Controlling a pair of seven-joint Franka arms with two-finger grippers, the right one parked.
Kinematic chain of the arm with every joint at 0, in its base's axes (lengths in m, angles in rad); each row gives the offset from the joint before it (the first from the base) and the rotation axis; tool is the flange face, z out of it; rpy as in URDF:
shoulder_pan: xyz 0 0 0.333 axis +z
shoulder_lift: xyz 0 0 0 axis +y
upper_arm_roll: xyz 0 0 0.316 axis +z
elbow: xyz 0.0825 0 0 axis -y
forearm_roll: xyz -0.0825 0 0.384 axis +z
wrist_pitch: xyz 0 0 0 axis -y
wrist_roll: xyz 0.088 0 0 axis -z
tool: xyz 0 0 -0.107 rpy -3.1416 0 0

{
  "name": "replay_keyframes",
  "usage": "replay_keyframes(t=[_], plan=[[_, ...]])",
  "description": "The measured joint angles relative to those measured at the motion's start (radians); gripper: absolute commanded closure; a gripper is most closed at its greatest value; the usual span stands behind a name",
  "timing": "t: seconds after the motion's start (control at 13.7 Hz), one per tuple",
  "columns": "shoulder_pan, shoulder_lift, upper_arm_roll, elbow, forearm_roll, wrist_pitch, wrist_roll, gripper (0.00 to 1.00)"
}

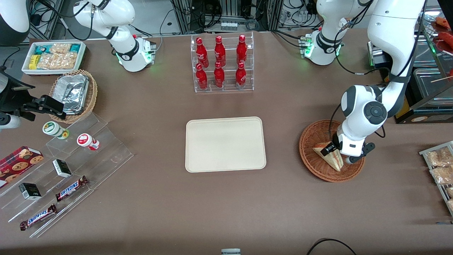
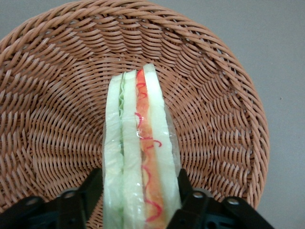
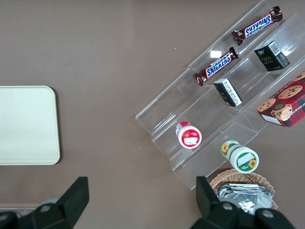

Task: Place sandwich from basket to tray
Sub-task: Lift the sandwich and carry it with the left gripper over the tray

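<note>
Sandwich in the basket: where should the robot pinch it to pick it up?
Across its flat bread faces, coming from above. The sandwich stands on edge in the basket, filling edge up, so the gripper fingers already sit one on each bread side.

Brown counter (image 1: 159, 198): tray (image 1: 225, 144) central, bottle rack (image 1: 222, 63) farther from camera, basket (image 1: 313, 156) toward working arm's end; gripper (image 1: 336, 150) inside basket.

The basket (image 2: 219, 109) is rough reddish-brown woven wicker; the sandwich (image 2: 140, 157) wears glossy clear film — the gripper (image 2: 138, 198) black, matt plastic — tray (image 1: 225, 144) smooth, matt cream.
</note>
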Motion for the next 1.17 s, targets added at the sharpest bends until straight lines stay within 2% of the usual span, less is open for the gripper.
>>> replay_keyframes(t=[0.36,0.73,1.17], plan=[[-0.018,0.0,-0.001,0.041,0.026,-0.041,-0.015,0.87],[-0.064,-0.016,-0.004,0.233,0.094,-0.4,-0.02,0.87],[-0.239,-0.021,-0.009,0.376,0.097,-0.559,-0.023,0.9]])
